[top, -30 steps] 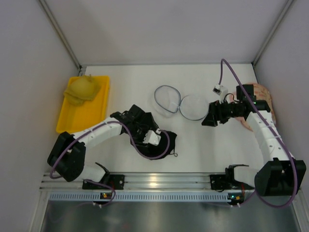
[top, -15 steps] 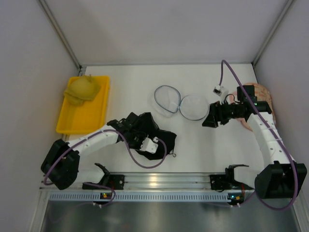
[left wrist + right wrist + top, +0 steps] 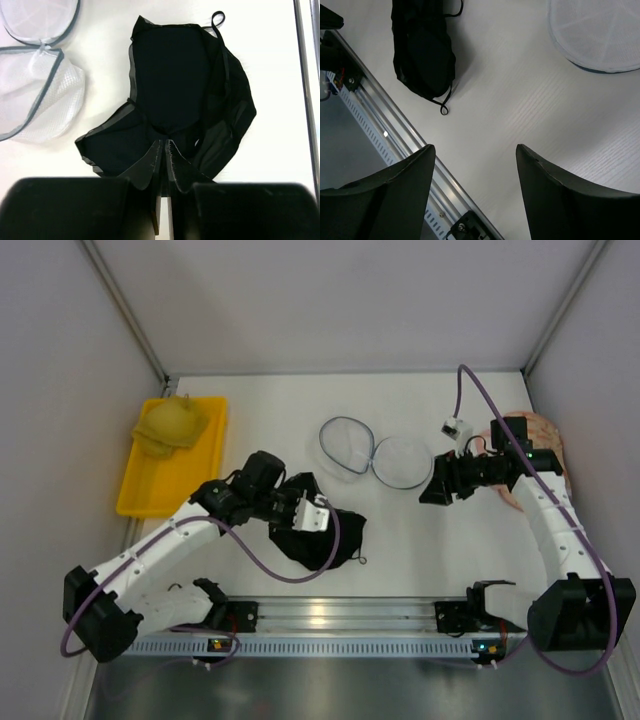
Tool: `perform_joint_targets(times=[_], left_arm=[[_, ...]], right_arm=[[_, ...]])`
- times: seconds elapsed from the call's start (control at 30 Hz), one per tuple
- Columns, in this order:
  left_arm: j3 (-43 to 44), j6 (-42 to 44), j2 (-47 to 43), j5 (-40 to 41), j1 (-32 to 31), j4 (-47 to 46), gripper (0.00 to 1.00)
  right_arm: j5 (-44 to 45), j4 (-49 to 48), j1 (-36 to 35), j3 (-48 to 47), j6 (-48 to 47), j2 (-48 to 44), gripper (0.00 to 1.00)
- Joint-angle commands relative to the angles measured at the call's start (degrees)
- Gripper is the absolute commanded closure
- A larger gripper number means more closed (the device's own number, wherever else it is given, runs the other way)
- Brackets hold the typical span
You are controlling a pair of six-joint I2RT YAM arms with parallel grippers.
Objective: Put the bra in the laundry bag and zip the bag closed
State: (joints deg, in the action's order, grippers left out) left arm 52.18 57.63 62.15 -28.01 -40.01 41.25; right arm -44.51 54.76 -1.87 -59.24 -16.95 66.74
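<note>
One black bra (image 3: pixel 172 85) lies crumpled on the desk (image 3: pixel 420 550), left of centre and near the front rail. It is just on the near side of the laundry bag (image 3: pixel 372 452) and does not touch it. The left hand (image 3: pixel 162 150) is fully closed above the fabric. Judging by its look, the garment is light, limp and non-fragile. It is likely to drape and trail from a single pinch, and the thin straps, one looped at the far end, can snag on the dark zipper rim. A hold at the centre between the cups would probably bunch it more compactly than an edge hold. The right hand (image 3: pixel 474 150) hovers with its fingers well apart over bare desk beside the right dome of the bag and holds nothing. The closed fingers hold no fabric. It cannot be determined whether any of the bra is off the desk. The zipper pull cannot be made out, and both wrist views cut off part of the bag.
</note>
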Motion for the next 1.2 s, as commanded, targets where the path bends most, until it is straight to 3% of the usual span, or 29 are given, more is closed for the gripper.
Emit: perform_joint_targets(times=[0.0, 0.07, 0.17, 0.37, 0.5, 0.6, 0.73, 0.87, 1.17], left_arm=[[1.61, 0.02, 3.14, 0.23, -0.24, 2.25, 0.86], [-0.84, 3.53, 4.82, 1.46, -0.24, 2.34, 0.66], [-4.1, 8.45, 6.92, 1.29, -0.24, 2.08, 0.51], [-6.65, 10.66, 12.81, 2.08, -0.24, -4.5, 0.49], [-6.13, 10.93, 18.08, 2.61, -0.24, -5.75, 0.53], [-6.39, 11.02, 20.2, 1.65, -0.24, -5.75, 0.62], [-7.97, 10.93, 18.81, 2.34, -0.6, -5.66, 0.87], [-6.4, 10.14, 14.15, 0.68, -0.6, -0.13, 1.0], [4.76, -0.4, 4.91, -0.91, -0.77, 5.77, 1.0]], right_arm=[[-1.19, 0.17, -0.15, -2.72, -1.15, -0.82, 0.33], [-1.1, 0.34, -0.24, -2.81, -1.24, -0.73, 0.32], [-0.75, 0.61, -0.24, -2.55, -1.59, -0.65, 0.3], [0.21, 0.78, -0.24, -1.58, -2.12, -0.65, 0.23], [1.09, 1.57, -0.15, -1.49, -2.82, -1.17, 0.21], [1.62, 2.28, -0.15, -1.31, -3.7, -1.79, 0.2], [1.97, 2.81, -0.06, -1.58, -4.14, -2.14, 0.17], [1.54, 2.63, -0.06, -1.67, -4.06, -2.05, 0.16], [0.22, 0.87, -0.06, -0.96, -3.62, -1.09, 0.16]])
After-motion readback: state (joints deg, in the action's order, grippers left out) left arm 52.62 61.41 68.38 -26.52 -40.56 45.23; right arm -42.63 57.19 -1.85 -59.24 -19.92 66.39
